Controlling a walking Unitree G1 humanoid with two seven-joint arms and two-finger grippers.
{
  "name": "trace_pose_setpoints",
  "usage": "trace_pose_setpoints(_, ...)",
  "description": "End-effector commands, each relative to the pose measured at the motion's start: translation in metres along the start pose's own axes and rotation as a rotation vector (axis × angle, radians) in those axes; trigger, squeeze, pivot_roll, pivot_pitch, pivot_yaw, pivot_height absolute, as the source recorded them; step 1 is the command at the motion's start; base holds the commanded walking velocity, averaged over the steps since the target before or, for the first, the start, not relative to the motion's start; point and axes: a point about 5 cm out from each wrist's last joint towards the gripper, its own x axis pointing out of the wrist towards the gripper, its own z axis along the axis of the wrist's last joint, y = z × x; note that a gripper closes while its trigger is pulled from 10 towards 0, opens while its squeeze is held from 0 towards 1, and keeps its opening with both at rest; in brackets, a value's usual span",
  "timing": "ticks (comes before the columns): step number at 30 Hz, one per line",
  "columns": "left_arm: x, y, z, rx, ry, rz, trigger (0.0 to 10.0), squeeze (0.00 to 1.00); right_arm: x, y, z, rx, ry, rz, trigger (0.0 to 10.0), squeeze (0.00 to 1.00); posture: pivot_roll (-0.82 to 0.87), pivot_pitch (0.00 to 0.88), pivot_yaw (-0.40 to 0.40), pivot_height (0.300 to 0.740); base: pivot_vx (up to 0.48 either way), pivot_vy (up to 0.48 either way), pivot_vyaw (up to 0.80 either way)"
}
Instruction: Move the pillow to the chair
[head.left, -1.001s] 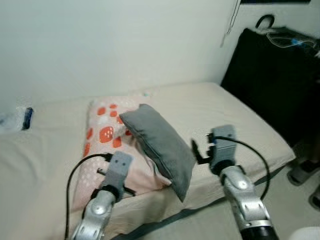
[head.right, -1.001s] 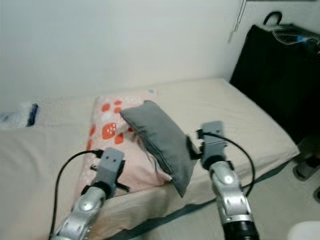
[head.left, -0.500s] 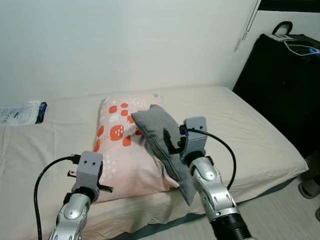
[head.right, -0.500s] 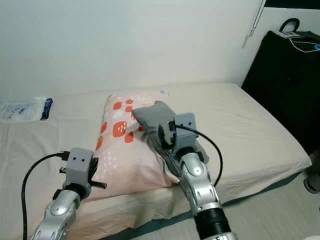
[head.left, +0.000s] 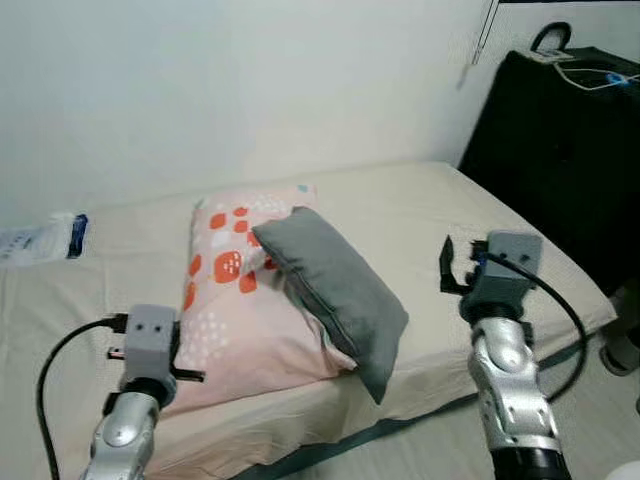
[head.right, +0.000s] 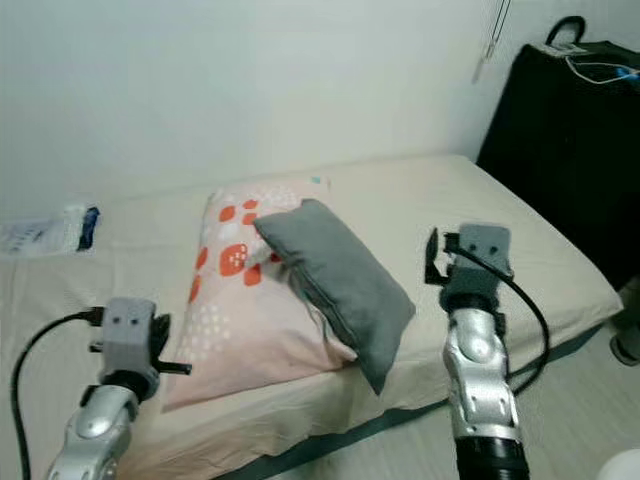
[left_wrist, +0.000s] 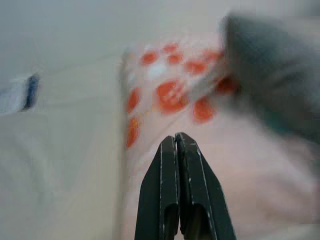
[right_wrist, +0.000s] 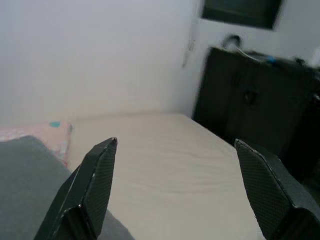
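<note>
1. To your right of the grey pillow (head.left: 335, 295), bare bed (head.left: 470, 215) runs back to the wall; the right tool (right_wrist: 175, 187), fingers spread wide, hovers over it with nothing between.
2. The grey pillow leans on the patterned pillow (head.left: 235, 300), so its left flank is blocked (touching).
3. The black cabinet (head.left: 560, 150) walls off the bed's far right.
4. The left tool (left_wrist: 176, 142), fingers pressed together, faces the patterned pillow.

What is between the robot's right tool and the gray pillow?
Just bare beige bed sheet. In the left eye view, the open right tool hangs apart from the gray pillow, with nothing lying between them.
</note>
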Motion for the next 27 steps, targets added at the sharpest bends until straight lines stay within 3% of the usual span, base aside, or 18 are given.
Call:
trace_pose_setpoints(1,0.010,0.001,0.005,-0.043,-0.029,0.076,10.0,0.00,0.003,0.001,0.004,-0.006,-0.040,-0.005,10.0,0.00,-0.04,0.000,-0.056,0.740,0.000,0.000,0.00)
trace_pose_setpoints(3,0.026,-0.023,0.019,-0.178,-0.051,0.027,10.0,0.00,0.011,0.029,0.004,0.052,-0.009,0.129,10.0,0.00,-0.04,0.000,-0.066,0.740,0.000,0.000,0.00)
trace_pose_setpoints(4,0.036,-0.047,0.030,-0.182,-0.072,-0.075,10.0,0.00,0.014,0.055,0.009,0.067,-0.014,0.264,10.0,0.00,-0.03,0.000,-0.070,0.740,0.000,0.000,0.00)
trace_pose_setpoints(9,0.049,-0.060,0.040,-0.143,-0.080,-0.113,10.0,0.00,0.026,0.067,0.012,0.130,0.019,0.222,10.0,0.00,-0.03,0.000,-0.069,0.740,0.000,0.000,0.00)
trace_pose_setpoints(11,0.054,-0.062,0.044,-0.087,-0.089,-0.146,10.0,0.00,0.033,0.069,0.015,0.147,0.028,0.198,10.0,0.00,-0.04,0.000,-0.068,0.740,0.000,0.000,0.00)
trace_pose_setpoints(15,0.054,-0.055,0.042,0.043,-0.099,-0.187,10.0,0.00,0.033,0.072,0.018,0.166,0.014,0.227,10.0,0.00,-0.03,0.000,-0.077,0.740,0.000,0.000,0.00)
trace_pose_setpoints(19,0.040,-0.038,0.018,0.015,-0.004,-0.254,10.0,0.00,0.020,0.080,0.004,0.156,0.055,0.372,10.0,0.00,0.02,0.000,-0.105,0.740,0.000,0.000,0.00)
trace_pose_setpoints(22,0.034,-0.034,0.012,0.010,0.016,-0.266,10.0,0.00,0.019,0.080,-0.003,0.167,0.102,0.366,10.0,0.00,0.03,0.000,-0.106,0.740,0.000,0.000,0.00)
trace_pose_setpoints(24,0.024,-0.022,0.000,-0.050,0.064,-0.260,10.0,0.00,0.018,0.077,-0.014,0.207,0.187,0.299,10.0,0.00,0.03,0.000,-0.107,0.740,0.000,0.000,0.00)
trace_pose_setpoints(26,0.020,0.001,-0.005,-0.030,0.079,-0.166,10.0,0.00,0.015,0.074,-0.018,0.254,0.215,0.230,10.0,0.00,0.05,0.000,-0.086,0.740,0.000,0.000,0.00)
trace_pose_setpoints(27,0.020,0.001,-0.005,-0.030,0.079,-0.166,10.0,0.00,0.015,0.074,-0.018,0.254,0.215,0.230,10.0,0.00,0.05,0.000,-0.086,0.740,0.000,0.000,0.00)
